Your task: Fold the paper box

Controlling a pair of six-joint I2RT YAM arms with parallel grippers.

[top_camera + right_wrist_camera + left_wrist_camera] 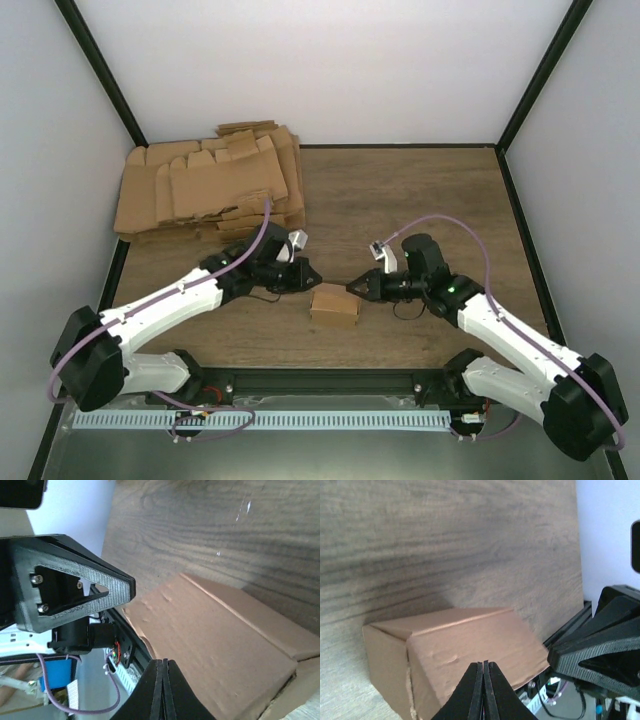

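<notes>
The paper box (334,306) is a small brown cuboid carton on the wooden table between my two grippers. My left gripper (314,277) is shut and empty, its tip just above the box's upper left corner. My right gripper (353,289) is shut and empty, its tip at the box's upper right corner. In the left wrist view the box (460,652) lies just beyond my closed left gripper (484,666). In the right wrist view the box (220,645) fills the middle beyond my closed right gripper (163,663). Whether either tip touches the box is unclear.
A big untidy pile of flat brown cardboard blanks (205,185) lies at the back left of the table. Black frame posts and white walls border the table. A black rail (330,385) runs along the near edge between the arm bases.
</notes>
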